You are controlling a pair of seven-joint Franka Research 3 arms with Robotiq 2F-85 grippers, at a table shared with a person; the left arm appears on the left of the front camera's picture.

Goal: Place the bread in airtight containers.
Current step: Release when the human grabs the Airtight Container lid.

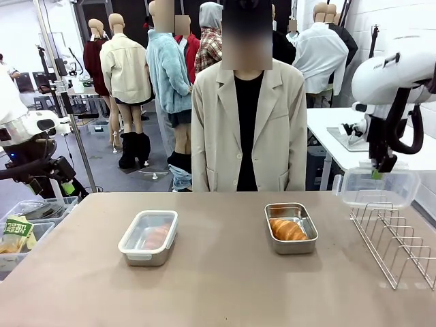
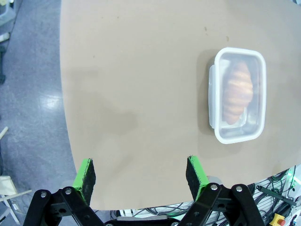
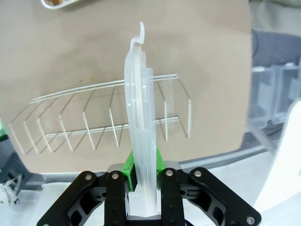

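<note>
One bread roll (image 1: 287, 229) lies in the open steel container (image 1: 291, 228) on the right half of the tabletop (image 1: 218, 286), and its golden ridged crust is easy to see. The second roll (image 1: 156, 236) is in the other container (image 1: 148, 238), on the left half, and this one is already covered by a clear lid (image 2: 240, 94); in my left wrist view the roll (image 2: 236, 92) appears through the plastic. The two containers stand well apart, both about the middle of the tabletop in depth. My right gripper (image 1: 376, 174) hangs above the far right side of the tabletop, and its jaws are clenched on the second clear lid (image 1: 373, 187), which it holds in the air by the upper edge. In the right wrist view this lid (image 3: 140, 117) stands on its edge between the green pads (image 3: 126, 168), and the wire rack (image 3: 103, 122) lies on the tabletop below it. In the front view the rack (image 1: 396, 240) is near the right edge, just under the held lid. My left gripper (image 2: 141, 175) is off the left edge of the tabletop, with its jaws released and wide apart and nothing between them. A person in a beige jacket (image 1: 248, 129) stands at the far side of the tabletop, behind the containers.
</note>
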